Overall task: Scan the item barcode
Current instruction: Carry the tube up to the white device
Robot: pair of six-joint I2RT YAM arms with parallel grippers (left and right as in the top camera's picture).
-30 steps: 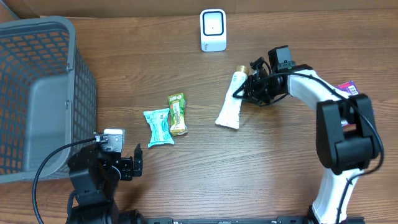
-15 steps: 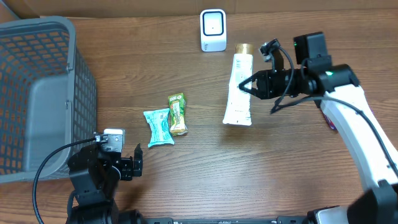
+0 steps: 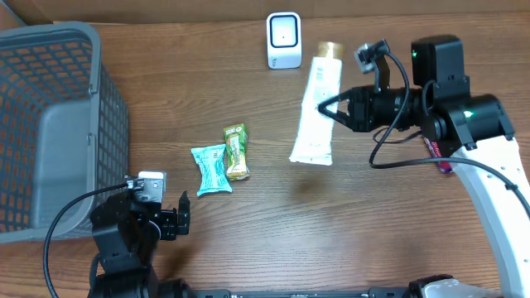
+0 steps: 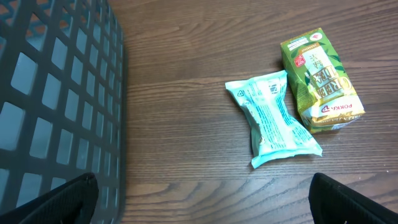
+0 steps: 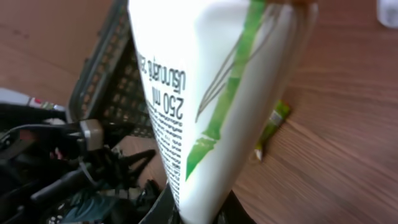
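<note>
On the wooden table, with a large grey basket at its left, we see the right gripper, jaws clamped on a white tube, held just right of the white scanner. Our left gripper sits near the basket, jaws wide apart, facing a teal packet and a green packet.
</note>
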